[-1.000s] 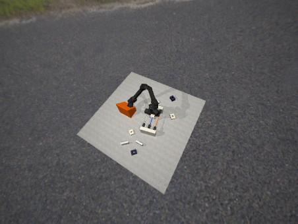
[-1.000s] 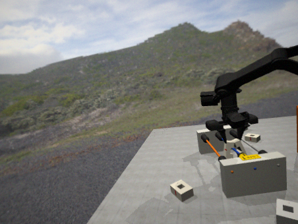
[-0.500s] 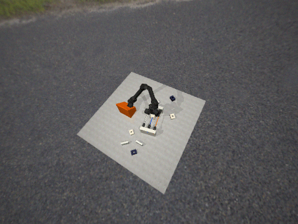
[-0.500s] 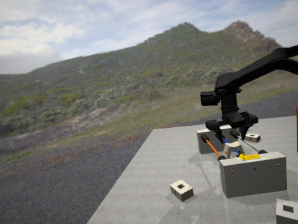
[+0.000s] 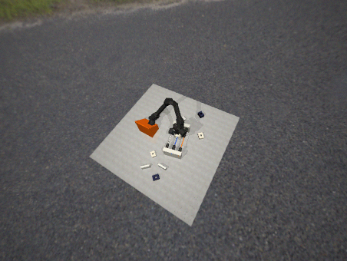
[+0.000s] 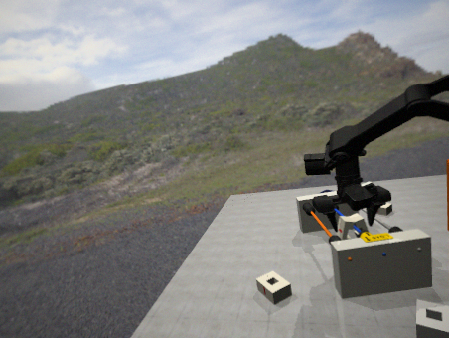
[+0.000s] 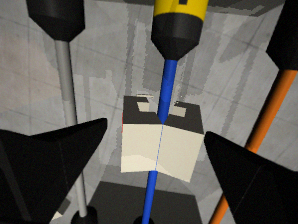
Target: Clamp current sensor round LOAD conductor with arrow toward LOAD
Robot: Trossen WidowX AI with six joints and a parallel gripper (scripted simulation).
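Note:
The cream split-core sensor [image 6: 352, 217] [image 7: 141, 145] sits astride the blue conductor [image 6: 339, 213] [image 7: 169, 85]. In the wrist view its two halves meet along a seam on top, while their dark-faced lower ends stand apart, with a gap between them. A red mark shows on its left side; the arrow cannot be read. The yellow LOAD marker [image 6: 378, 237] [image 7: 192, 7] is at the blue conductor's end on the near block. My gripper [image 5: 178, 135] [image 6: 354, 225] [image 7: 155, 129] is open, its fingers on either side of the sensor, the right fingertip very close to it.
The orange conductor [image 6: 321, 224] [image 7: 272, 112] and grey conductor [image 7: 67, 80] flank the blue one between the near block [image 5: 173, 153] [image 6: 382, 270] and rear block [image 6: 308, 219]. An orange box [image 5: 147, 127], cream blocks [image 5: 201, 133] [image 6: 281, 286], dark blocks [image 5: 201, 114] and white bars [image 5: 145, 166] stand around.

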